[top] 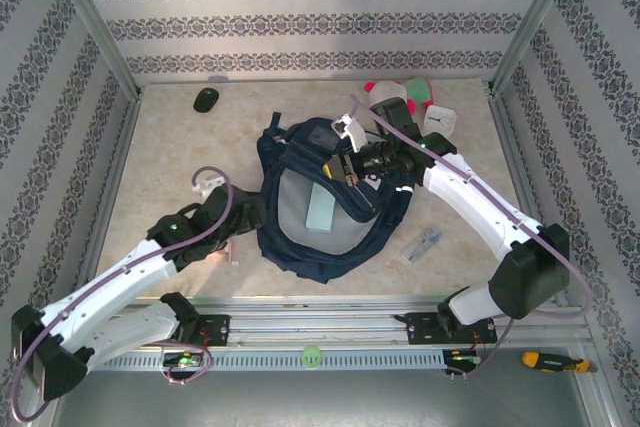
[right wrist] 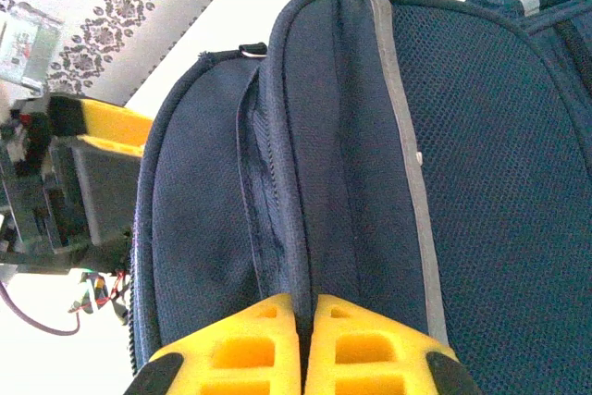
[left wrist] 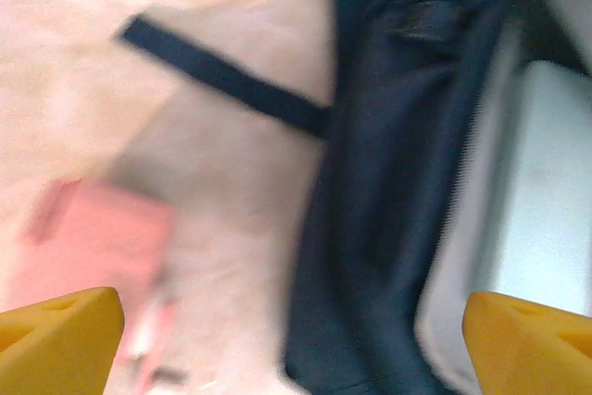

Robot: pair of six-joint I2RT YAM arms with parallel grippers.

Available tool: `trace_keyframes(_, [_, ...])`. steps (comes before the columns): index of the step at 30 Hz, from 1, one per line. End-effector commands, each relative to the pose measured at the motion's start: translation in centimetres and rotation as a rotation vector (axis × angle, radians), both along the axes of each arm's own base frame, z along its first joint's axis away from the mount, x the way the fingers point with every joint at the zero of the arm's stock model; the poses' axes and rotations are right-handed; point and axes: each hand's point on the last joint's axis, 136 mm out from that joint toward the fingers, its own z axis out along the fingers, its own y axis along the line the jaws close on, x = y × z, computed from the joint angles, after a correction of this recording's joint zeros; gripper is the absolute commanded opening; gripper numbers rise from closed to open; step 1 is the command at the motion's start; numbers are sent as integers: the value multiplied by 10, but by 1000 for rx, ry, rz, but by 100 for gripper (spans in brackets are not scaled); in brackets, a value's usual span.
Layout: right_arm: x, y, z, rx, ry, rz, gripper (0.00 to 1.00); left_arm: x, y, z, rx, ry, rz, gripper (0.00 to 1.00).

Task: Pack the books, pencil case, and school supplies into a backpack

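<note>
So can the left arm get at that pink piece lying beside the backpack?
Probably yes. The left gripper is open well above the pink piece, which lies on bare table beside the backpack, nothing covering it. The blurred view leaves the exact line-up unsure.

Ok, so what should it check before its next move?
1. Right claw grips backpack fabric: ok, shut on it.
2. Left claw open: ok, fingertips wide apart.
3. Backpack mouth open: ok, grey lining shows.
4. Teal square packed: ok, lying inside.
5. Pink piece packed: not ok, on table beside backpack.
6. Clear packet packed: not ok, on table.
</note>
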Motion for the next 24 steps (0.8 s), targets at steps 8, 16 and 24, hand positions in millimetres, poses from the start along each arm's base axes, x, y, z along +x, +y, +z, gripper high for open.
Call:
trace_keyframes(8, [-4, 2, 17, 53, -55, 46, 0, -61, 64, -61, 61, 268, 173, 95])
trace_keyframes(16, [-9, 0, 15, 50, -54, 48, 0, -29, 58, -79, 81, 284, 112, 96])
trace_keyframes(24, [-11, -1, 10, 47, -43, 51, 0, -1, 47, -95, 35, 308, 4, 96])
